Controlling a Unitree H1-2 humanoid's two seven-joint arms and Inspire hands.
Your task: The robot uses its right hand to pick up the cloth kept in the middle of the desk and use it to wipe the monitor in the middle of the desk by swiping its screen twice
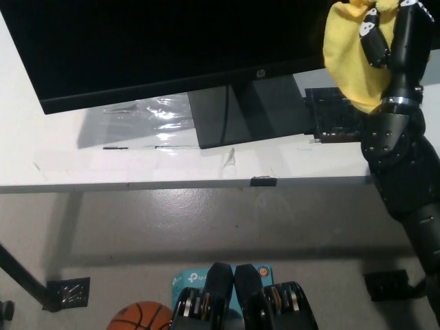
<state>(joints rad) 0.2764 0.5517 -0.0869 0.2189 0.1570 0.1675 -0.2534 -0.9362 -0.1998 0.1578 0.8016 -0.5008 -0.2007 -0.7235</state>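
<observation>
One right hand (393, 31) gripping yellow cloth (350, 58), monitor (158, 48)

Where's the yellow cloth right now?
In the head view the yellow cloth is at the top right, held in the black right hand against the right end of the monitor, above the desk.

Office or lab: desk (82, 165), monitor (137, 48)

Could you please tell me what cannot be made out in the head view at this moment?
- Left hand: not in view.
- Right hand: its top is cut off by the picture's upper edge; the yellow cloth covers part of it.
- Monitor: most of the screen runs past the top edge, so wiped areas cannot be judged.
- Dark object on the desk: partly behind the right arm, unidentifiable.
</observation>
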